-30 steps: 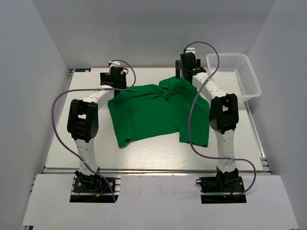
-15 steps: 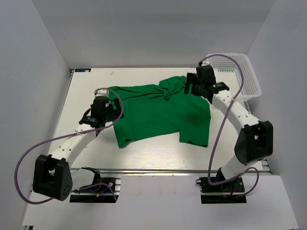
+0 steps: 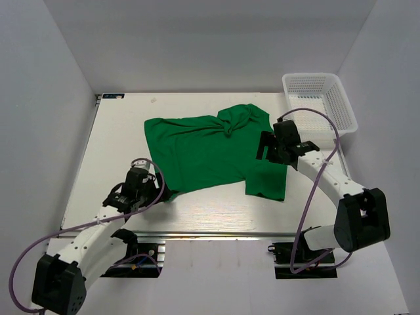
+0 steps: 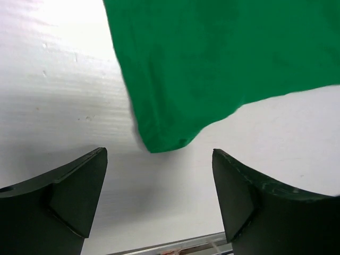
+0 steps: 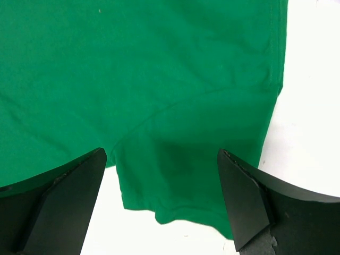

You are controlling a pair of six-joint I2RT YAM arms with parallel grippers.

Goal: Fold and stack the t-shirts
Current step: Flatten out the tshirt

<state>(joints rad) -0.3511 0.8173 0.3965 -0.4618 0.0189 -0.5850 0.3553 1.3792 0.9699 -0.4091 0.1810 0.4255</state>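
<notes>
We see the left pincer (image 4: 158, 154) spread wide and gripping nothing, low over the white surface (image 3: 118, 131), with the near left hem corner of the bright green t-shirt (image 3: 210, 147) just ahead of its fingers. The right pincer (image 5: 160, 153), likewise released and empty, hangs above the shirt's lower right flap. The shirt lies rumpled mid-surface, bunched near the collar. A white mesh basket (image 3: 321, 98) stands at the far right corner, apart from the shirt.

Bright, even light from above; overhead view sharp. The table (image 4: 53, 32) glares white far left in the left wrist view; a soft shadow marks the shirt (image 5: 159, 79) in the right.
</notes>
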